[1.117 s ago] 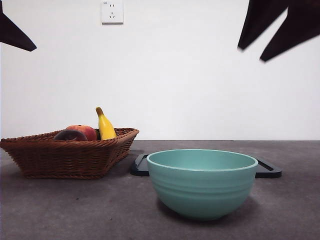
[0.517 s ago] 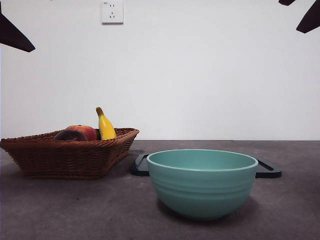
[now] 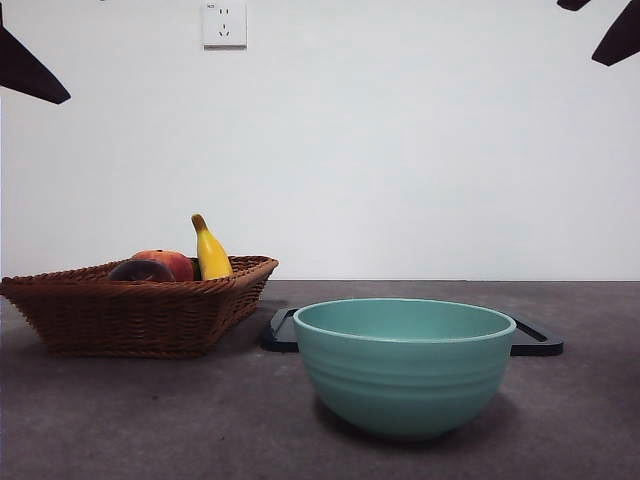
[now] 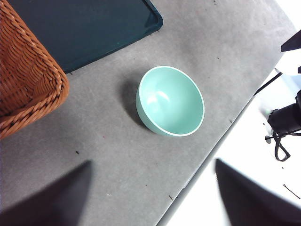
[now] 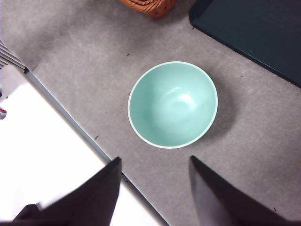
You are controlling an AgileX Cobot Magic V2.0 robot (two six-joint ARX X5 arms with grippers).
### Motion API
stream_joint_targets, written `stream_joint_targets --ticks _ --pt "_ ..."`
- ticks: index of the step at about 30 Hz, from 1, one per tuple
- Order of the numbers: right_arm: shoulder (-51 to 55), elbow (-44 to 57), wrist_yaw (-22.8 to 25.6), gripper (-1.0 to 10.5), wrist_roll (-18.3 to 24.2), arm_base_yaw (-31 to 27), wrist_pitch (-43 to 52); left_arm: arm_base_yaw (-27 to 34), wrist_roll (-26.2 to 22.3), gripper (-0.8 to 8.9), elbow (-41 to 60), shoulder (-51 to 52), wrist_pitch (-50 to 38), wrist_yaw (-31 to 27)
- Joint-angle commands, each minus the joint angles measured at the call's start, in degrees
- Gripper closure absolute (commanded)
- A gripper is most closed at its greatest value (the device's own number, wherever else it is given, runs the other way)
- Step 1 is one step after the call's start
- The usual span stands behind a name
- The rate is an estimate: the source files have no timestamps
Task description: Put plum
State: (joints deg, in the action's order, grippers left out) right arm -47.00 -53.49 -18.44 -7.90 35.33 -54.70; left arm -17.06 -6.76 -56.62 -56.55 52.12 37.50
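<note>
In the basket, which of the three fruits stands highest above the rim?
The yellow banana. It stands upright, with its dark tip well above the wicker basket, while the dark plum and the red-orange apple beside it only just show over the rim.

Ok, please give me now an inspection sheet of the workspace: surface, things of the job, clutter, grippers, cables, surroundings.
Surface: grey table, a few small dark specks.
Job's things: round dark maroon plum lying in the brown woven wicker basket, beside a red-orange apple and a yellow banana.
Clutter: empty mint-green ceramic bowl; flat dark tray behind it, with nothing seen on its visible part.
Grippers: left gripper open, raised above the table, holding nothing; right gripper open, raised above the bowl, holding nothing.
Cables: black cable off the table's edge.
Surroundings: white wall with white socket.
</note>
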Motion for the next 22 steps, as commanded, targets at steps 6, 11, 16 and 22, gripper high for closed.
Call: stream_joint_targets --ticks 6,11,16,22 --pt "-0.44 -0.96 -0.17 9.4 0.9 0.44 0.2 -0.22 -0.68 8.05 -1.2 -0.37 -0.26 0.26" --pt "-0.44 -0.96 0.07 9.4 0.81 0.44 0.46 -0.22 -0.7 8.05 -1.2 -0.35 -0.35 0.26" --pt "-0.44 -0.96 0.07 9.4 0.85 0.44 1.42 -0.22 -0.68 8.05 -1.2 -0.35 -0.61 0.26" --pt "-0.44 -0.96 0.07 9.4 0.85 0.44 2.4 -0.22 -0.7 8.05 -1.2 -0.35 -0.68 0.26"
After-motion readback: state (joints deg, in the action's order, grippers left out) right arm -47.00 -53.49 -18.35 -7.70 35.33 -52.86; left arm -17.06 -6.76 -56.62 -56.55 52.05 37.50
